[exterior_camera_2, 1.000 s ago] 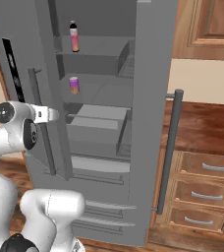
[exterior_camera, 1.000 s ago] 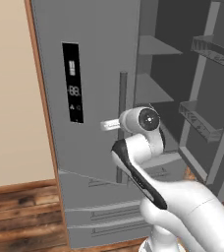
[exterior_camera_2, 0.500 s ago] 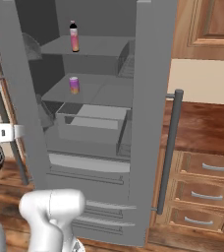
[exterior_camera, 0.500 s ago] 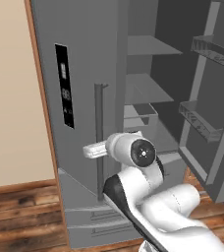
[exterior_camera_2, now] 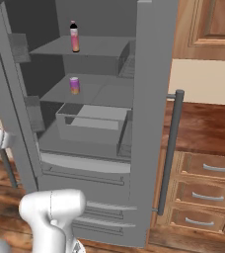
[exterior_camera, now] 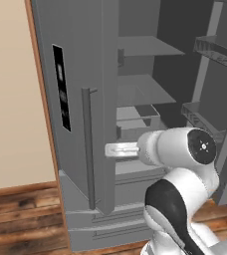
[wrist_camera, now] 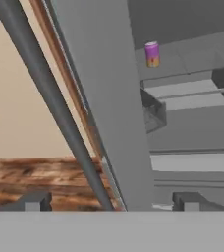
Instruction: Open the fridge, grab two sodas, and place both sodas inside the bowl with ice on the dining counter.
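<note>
At fridge point(exterior_camera: 80, 99): left door wider, handle point(wrist_camera: 111, 201) released.

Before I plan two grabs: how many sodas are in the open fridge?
2. The pink bottle stands on the upper shelf; the purple can stands on the shelf below. The doors may hide others.

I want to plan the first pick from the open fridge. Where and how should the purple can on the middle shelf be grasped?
Grip the purple can around its round side wall, at mid-height, coming level from the open front of the fridge. It stands upright and alone on the flat shelf, with free space on both sides for the fingers. The open end effector looks wide enough, I judge.
</note>
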